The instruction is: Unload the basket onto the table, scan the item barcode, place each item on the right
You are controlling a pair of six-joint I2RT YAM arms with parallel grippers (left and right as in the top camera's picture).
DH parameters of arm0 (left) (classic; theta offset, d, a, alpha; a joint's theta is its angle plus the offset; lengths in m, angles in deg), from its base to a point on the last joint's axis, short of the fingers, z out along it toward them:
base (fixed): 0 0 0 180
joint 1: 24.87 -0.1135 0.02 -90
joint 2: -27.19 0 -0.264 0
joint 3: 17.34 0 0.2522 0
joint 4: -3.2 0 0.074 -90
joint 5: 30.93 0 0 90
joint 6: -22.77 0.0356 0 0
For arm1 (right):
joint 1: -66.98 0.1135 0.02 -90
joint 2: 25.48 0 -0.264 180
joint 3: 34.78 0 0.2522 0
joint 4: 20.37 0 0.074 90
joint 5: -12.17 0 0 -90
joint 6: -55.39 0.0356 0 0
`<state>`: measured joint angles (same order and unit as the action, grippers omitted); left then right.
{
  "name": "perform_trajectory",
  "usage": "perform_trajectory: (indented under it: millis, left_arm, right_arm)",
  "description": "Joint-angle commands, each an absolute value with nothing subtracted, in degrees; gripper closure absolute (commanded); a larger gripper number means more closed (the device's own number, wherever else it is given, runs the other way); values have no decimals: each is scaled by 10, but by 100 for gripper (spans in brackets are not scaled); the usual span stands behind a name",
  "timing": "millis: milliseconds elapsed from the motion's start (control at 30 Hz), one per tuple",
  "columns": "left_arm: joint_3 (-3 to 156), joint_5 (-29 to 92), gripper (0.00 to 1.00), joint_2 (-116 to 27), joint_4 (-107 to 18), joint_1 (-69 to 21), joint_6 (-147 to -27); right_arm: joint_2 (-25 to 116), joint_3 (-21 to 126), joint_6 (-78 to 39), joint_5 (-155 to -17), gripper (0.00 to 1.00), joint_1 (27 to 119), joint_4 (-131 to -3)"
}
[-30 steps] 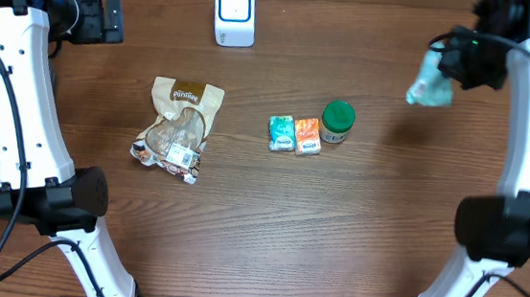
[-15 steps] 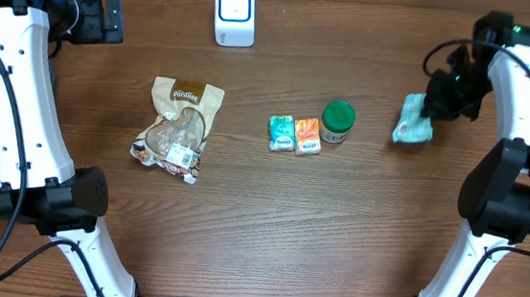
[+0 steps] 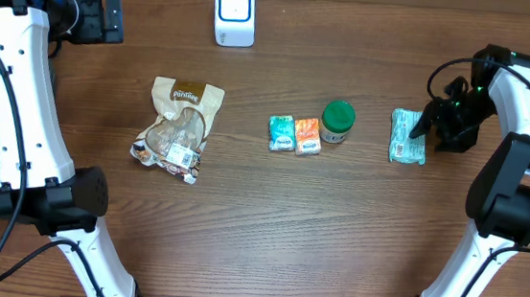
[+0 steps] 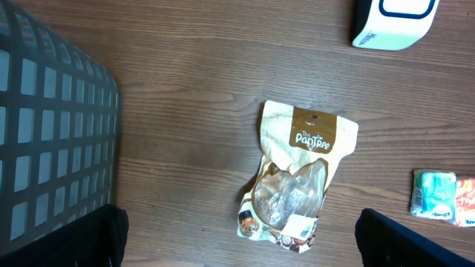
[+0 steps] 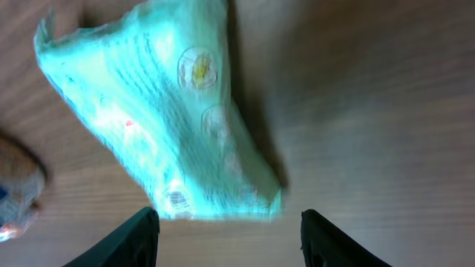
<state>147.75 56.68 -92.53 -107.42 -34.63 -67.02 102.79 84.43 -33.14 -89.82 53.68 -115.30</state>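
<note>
The white barcode scanner stands at the back of the table, and its lower edge also shows in the left wrist view. A teal packet lies flat on the wood, right of the green-lidded jar. My right gripper hovers at the packet's right edge, open, holding nothing. In the right wrist view the packet lies just beyond the spread fingers, apart from them. High at the back left, my left gripper is wide open and empty.
A tan snack bag lies left of centre, below the left gripper in the left wrist view. A teal carton and an orange carton sit beside the jar. A grey mesh basket borders the table's left side.
My right gripper carried the teal packet down from the back right to the table, then opened and let it go. The left arm stayed still.
</note>
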Motion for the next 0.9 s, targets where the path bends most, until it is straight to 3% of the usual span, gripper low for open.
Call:
perform_trajectory:
  millis: [0,167,533,733,867]
  left_arm:
    - [1476,561,0,-927,-1074,-346,-663]
    - [1476,561,0,-927,-1074,-346,-663]
    - [1476,561,0,-927,-1074,-346,-663]
    - [1476,561,0,-927,-1074,-346,-663]
    - [1476,561,0,-927,-1074,-346,-663]
  right_arm:
    - [1022,913,-338,-929,41,539,-1188]
    - [992,1003,-403,-1022,41,581,-1247]
    - [980,996,-387,-1027,46,758,-1207]
    - [980,993,-254,-834,46,823,-1171]
    - [980,992,-254,-779,30,835,-1152]
